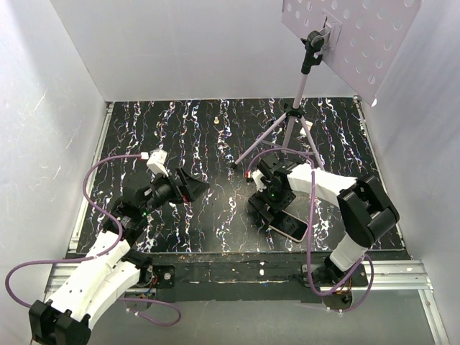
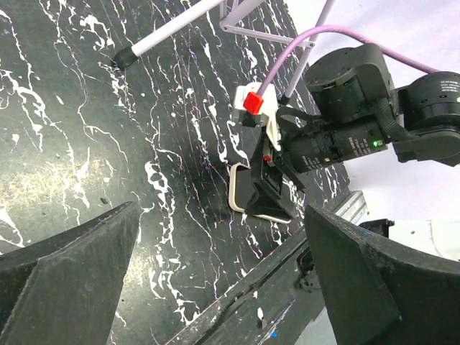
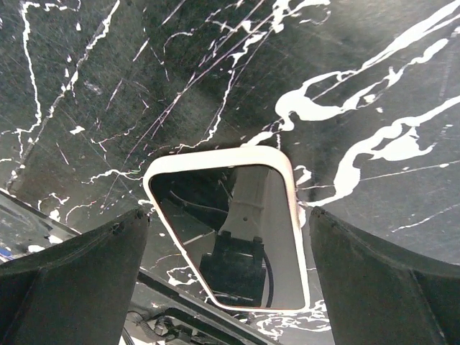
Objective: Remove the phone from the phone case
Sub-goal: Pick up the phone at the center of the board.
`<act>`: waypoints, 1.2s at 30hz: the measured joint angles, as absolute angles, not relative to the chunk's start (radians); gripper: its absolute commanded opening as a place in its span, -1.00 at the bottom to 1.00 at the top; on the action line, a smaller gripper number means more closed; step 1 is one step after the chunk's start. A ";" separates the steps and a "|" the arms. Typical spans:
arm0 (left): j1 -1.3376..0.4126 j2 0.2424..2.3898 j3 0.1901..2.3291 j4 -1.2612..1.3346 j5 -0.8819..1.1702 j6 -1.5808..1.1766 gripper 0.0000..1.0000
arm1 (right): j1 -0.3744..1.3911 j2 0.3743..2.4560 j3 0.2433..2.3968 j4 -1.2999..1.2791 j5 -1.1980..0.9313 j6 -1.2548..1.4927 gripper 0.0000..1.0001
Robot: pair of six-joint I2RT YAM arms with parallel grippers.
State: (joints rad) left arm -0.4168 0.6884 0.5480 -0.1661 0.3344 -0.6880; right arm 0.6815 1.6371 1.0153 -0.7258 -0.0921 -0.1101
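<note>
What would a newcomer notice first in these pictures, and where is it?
The phone, in a pale case, lies on the black, white-veined table near its front right edge, with the right arm bent low over it, jaws open. A tripod holding a perforated board stands at the back right.

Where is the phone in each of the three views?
Top external: phone lower right of centre, by the table's near edge, partly under the right hand.
Left wrist: phone just below centre, partly hidden by the right hand.
Right wrist: phone low centre, screen up, between the right hand's fingers.
Shared landmark: the right hand, over the phone in every view.
</note>
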 measured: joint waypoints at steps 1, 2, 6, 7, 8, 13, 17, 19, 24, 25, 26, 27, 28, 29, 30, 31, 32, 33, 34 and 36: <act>-0.417 0.685 0.548 -0.168 0.334 -0.685 0.99 | 0.688 1.643 1.008 -0.723 -0.091 -0.113 0.96; -0.417 0.682 0.548 -0.173 0.334 -0.680 0.99 | 0.691 1.646 1.005 -0.721 -0.089 -0.114 0.96; -0.417 0.667 0.548 -0.188 0.334 -0.659 0.99 | 0.714 1.664 1.004 -0.722 -0.067 -0.118 0.94; -0.417 0.666 0.548 -0.192 0.334 -0.656 0.99 | 0.719 1.666 1.004 -0.721 -0.059 -0.118 0.92; -0.417 0.666 0.548 -0.197 0.334 -0.654 0.99 | 0.727 1.670 1.005 -0.722 -0.048 -0.118 0.88; -0.417 0.664 0.548 -0.214 0.333 -0.655 0.99 | 0.776 1.701 1.019 -0.731 0.049 -0.108 0.60; -0.417 0.652 0.545 -0.245 0.317 -0.682 0.99 | 0.805 1.726 1.045 -0.759 0.087 -0.105 0.13; -0.417 0.651 0.536 -0.262 0.310 -0.710 0.92 | 0.813 1.730 1.052 -0.764 0.096 -0.104 -0.17; -0.417 0.673 0.452 -0.266 0.343 -0.834 0.85 | 0.818 1.727 1.052 -0.763 0.101 -0.099 -0.82; -0.418 0.678 0.429 -0.257 0.356 -0.861 0.84 | 0.819 1.727 1.052 -0.763 0.102 -0.095 -0.97; -0.419 0.681 0.410 -0.251 0.365 -0.883 0.84 | 0.819 1.727 1.052 -0.763 0.103 -0.089 -0.97; -0.424 0.685 0.389 -0.244 0.376 -0.907 0.83 | 0.818 1.727 1.054 -0.764 0.105 -0.076 -0.97; -0.430 0.691 0.373 -0.237 0.387 -0.930 0.83 | 0.819 1.728 1.059 -0.763 0.109 -0.056 -0.97; -0.439 0.701 0.362 -0.230 0.395 -0.950 0.82 | 0.819 1.733 1.069 -0.757 0.116 -0.030 -0.97; -0.451 0.714 0.355 -0.213 0.404 -0.969 0.80 | 0.818 1.741 1.084 -0.752 0.125 -0.006 -0.97; -0.464 0.728 0.352 -0.198 0.408 -0.984 0.79 | 0.818 1.751 1.099 -0.744 0.132 0.022 -0.97; -0.478 0.741 0.350 -0.185 0.412 -0.997 0.77 | 0.818 1.753 1.109 -0.731 0.135 0.044 -0.97; -0.498 0.760 0.350 -0.166 0.412 -1.010 0.75 | 0.814 1.761 1.117 -0.715 0.137 0.076 -0.97; -0.519 0.782 0.350 -0.145 0.412 -1.023 0.73 | 0.810 1.761 1.120 -0.690 0.137 0.115 -0.97; -0.561 0.824 0.350 -0.111 0.412 -1.038 0.65 | 0.801 1.761 1.120 -0.654 0.136 0.180 -0.97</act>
